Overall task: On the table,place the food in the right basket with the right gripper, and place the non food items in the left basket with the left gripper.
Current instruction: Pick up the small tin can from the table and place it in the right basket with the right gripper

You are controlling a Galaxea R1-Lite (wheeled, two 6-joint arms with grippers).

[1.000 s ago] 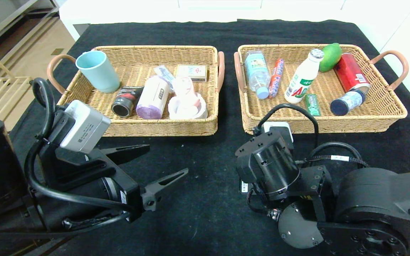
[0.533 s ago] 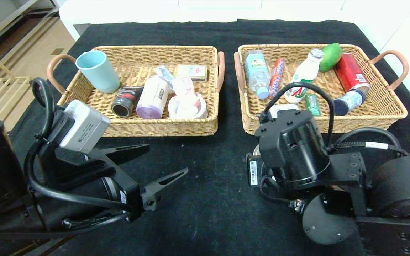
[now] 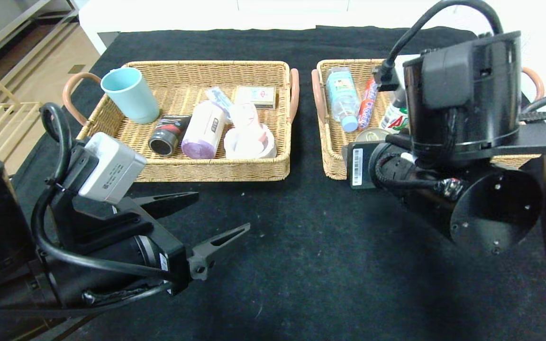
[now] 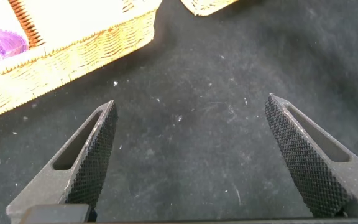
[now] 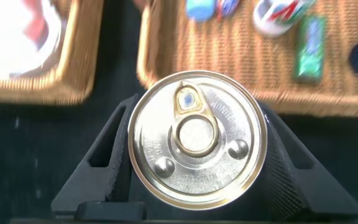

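Here, I hold the tin clamped in the right gripper | right basket just beyond, lid-up | left gripper apart, parked.

Silver pull-tab tin, tan wicker right basket, black table, green gum pack

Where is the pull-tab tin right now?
The pull-tab tin is clamped between the right gripper's fingers, lifted at the near edge of the right basket, close to the white drink bottle.
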